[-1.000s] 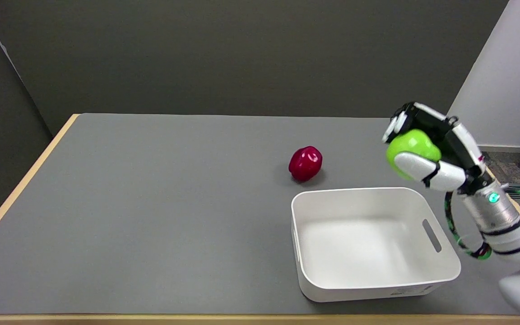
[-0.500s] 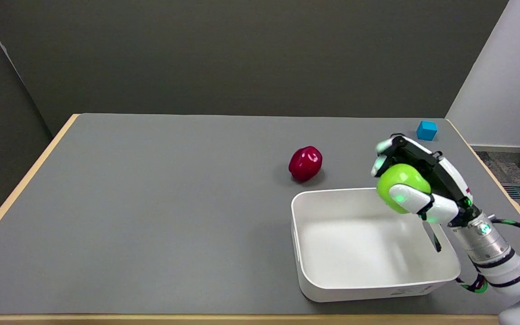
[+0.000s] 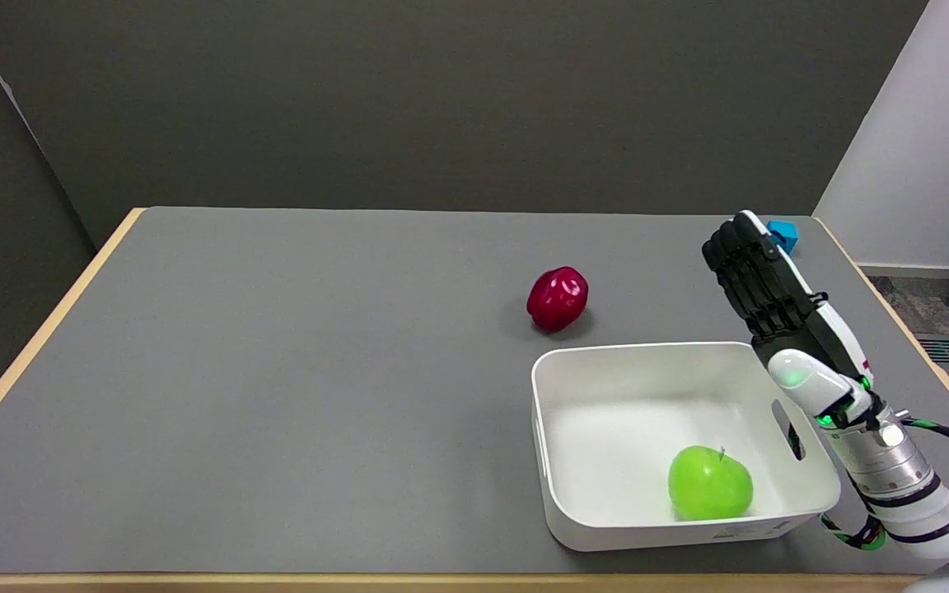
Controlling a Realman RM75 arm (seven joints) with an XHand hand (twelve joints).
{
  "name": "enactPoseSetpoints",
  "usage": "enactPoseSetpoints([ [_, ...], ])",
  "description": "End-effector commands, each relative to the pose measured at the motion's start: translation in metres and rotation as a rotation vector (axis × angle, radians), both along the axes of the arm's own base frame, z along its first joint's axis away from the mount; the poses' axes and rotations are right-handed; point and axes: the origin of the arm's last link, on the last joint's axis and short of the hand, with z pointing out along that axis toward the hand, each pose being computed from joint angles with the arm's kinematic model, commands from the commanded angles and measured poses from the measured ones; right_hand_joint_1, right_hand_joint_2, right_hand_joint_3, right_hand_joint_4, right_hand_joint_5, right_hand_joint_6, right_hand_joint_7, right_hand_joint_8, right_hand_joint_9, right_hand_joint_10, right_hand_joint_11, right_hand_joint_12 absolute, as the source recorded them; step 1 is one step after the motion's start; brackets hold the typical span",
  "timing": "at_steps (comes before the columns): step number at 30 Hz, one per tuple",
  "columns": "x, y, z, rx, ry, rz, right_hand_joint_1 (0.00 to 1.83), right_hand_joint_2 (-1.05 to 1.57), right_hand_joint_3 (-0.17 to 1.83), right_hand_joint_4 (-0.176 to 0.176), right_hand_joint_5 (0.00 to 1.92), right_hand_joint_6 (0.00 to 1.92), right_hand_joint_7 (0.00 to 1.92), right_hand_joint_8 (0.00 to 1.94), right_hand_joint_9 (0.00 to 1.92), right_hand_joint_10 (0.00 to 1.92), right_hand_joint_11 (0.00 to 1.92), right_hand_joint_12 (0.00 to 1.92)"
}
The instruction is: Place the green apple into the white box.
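The shiny round green apple (image 3: 710,483) lies on the floor of the white rectangular plastic box (image 3: 573,527), near its front wall, stem up. The robot's black-and-white right hand (image 3: 779,309) hangs above the box's far right corner, its fingers (image 3: 742,263) released, stretched out and holding nothing. A glossy red apple (image 3: 558,298) sits on the grey bench (image 3: 277,371) just behind the box, and a small blue cube (image 3: 784,235) peeks out behind the fingers.

A grey table (image 3: 277,395) with a pale wooden edge stands before a dark olive wall (image 3: 441,99). A white wall (image 3: 927,148) meets grey carpet (image 3: 932,309) at right.
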Motion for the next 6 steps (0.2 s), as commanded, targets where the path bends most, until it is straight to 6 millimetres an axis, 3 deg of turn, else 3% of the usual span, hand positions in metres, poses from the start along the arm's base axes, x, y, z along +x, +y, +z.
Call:
enactPoseSetpoints([
  [1,-0.001,0.004,0.003,-0.023,-0.046,0.042,0.54,0.51,0.80,0.011,0.00,0.07,0.00,0.00,0.00,0.00,0.00,0.00],
  [4,0.011,0.002,0.008,-0.057,-0.098,0.104,0.52,0.58,0.64,0.011,0.00,0.09,0.00,0.00,0.00,0.00,0.00,0.00],
  [6,0.022,-0.001,0.015,-0.088,-0.144,0.163,0.51,0.58,0.64,0.010,0.00,0.09,0.00,0.00,0.00,0.00,0.00,0.00],
])
